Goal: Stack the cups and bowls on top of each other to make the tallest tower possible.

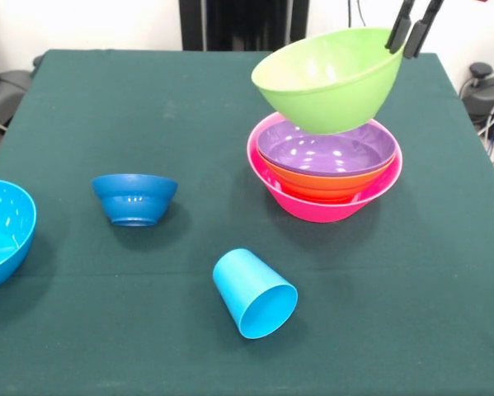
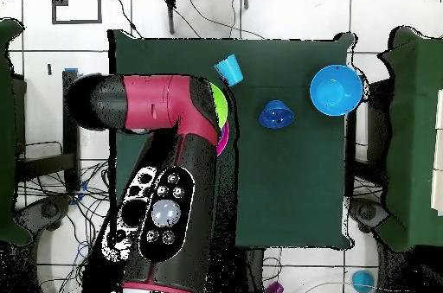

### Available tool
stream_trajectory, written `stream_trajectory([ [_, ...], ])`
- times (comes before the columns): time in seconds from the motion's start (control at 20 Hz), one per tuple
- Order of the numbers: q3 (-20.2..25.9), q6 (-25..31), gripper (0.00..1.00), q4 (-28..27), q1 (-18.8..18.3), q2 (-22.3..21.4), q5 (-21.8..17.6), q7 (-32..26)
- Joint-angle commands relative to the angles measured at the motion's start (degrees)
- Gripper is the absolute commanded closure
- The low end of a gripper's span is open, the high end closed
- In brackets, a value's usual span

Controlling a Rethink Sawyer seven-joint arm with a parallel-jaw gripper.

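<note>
Pincer (image 1: 411, 33) clenched on the rim of the lime green bowl (image 1: 329, 78), hung tilted just above the tower (image 1: 325, 169) on the desk (image 1: 106, 107); glossy, light plastic, likely slippery, best pinched at the rim.

Table cloth (image 1: 106, 99): dark green, plain, no pattern. Lifted bowl (image 1: 329, 78): lime green, glossy. Gripper (image 1: 413, 31) fingers: black. Stack of bowls, top to bottom: purple bowl (image 1: 325, 148), orange bowl (image 1: 329, 183), pink bowl (image 1: 321, 206), the pink brightest. Small bowl (image 1: 134, 198): dark blue with pale glints. Large bowl (image 1: 3, 231) at the edge: sky blue. Cup (image 1: 255, 293) on its side: sky blue, same tone inside and out. Arm (image 2: 164, 108) in overhead view: red and black, with grey buttons.
</note>
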Motion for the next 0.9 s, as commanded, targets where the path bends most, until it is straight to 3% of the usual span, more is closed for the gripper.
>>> stream_trajectory([
  [0.05,1.8,-2.3,1.0,1.3,0.7,1.4,-0.8,9.7],
  [0.5,-1.5,-1.0,1.0,0.6,3.5,2.4,-1.3,13.2],
  [0.9,0.2,-5.7,1.0,2.2,1.8,3.6,1.2,12.0],
])
